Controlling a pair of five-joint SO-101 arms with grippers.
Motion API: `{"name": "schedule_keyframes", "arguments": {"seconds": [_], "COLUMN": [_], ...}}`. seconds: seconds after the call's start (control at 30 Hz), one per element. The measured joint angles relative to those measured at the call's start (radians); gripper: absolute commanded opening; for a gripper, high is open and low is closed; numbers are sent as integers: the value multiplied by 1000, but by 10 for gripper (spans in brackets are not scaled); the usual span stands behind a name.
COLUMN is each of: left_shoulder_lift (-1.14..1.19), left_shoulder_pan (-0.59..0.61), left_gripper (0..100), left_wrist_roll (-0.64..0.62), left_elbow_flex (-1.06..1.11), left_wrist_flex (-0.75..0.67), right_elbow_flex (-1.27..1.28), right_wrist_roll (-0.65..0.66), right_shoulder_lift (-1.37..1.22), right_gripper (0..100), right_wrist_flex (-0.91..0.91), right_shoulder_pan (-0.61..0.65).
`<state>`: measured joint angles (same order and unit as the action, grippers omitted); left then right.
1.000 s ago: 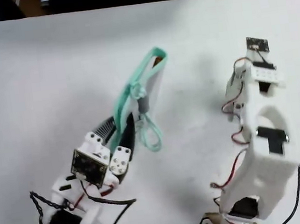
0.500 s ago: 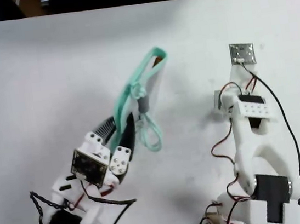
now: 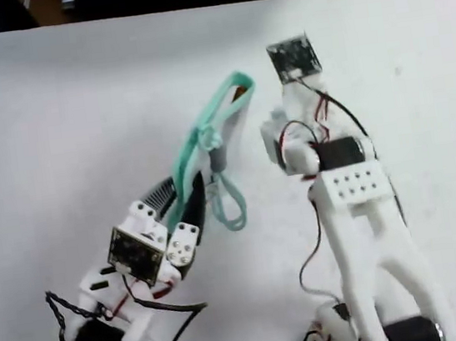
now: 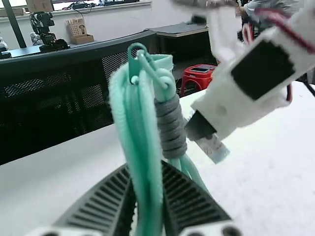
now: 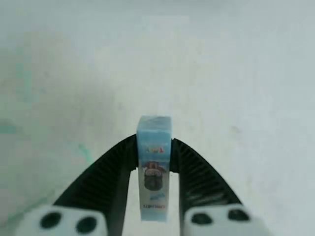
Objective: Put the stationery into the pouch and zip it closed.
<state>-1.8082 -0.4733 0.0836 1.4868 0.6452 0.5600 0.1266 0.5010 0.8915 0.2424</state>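
Since a second earlier, the right arm (image 3: 343, 185) had swung in from the right side of the table (image 3: 61, 117) towards the middle, so that its wrist stood just beside the far end of the pouch (image 3: 207, 139). The left arm and the pouch had not shifted.

We counted one pouch, one eraser (image 5: 154, 130) and two arms.

The left claw (image 3: 183, 200) was closed on the near end of the teal pouch, which stood on edge on the table. In the left wrist view the pouch's edge (image 4: 142, 113) ran up between the two black jaws. A teal cord loop (image 3: 228, 197) with a grey wrap hung beside it.

The right claw (image 5: 154, 143) was pinched shut on the small blue and white eraser, held upright between its jaws above the table. The left wrist view showed the eraser (image 4: 212, 149) near the pouch but outside it.

We could not tell what, if anything, lay inside the pouch.
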Motion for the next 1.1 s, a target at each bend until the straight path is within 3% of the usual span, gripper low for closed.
{"name": "schedule_keyframes", "arguments": {"seconds": [0.2,0.77,1.1], "left_shoulder_lift": [0,0,0], "left_shoulder_pan": [0,0,0], "left_gripper": [25,26,27], "left_wrist_roll": [0,0,0], "left_elbow_flex": [0,0,0], "left_wrist_flex": [0,0,0], "right_elbow_flex": [-140,-155,-149], "right_wrist_roll": [0,0,0], "right_shoulder_lift": [204,690,540], "right_gripper": [17,17,17], "right_wrist_flex": [147,210,60], "right_shoulder_pan": [35,48,196]}}
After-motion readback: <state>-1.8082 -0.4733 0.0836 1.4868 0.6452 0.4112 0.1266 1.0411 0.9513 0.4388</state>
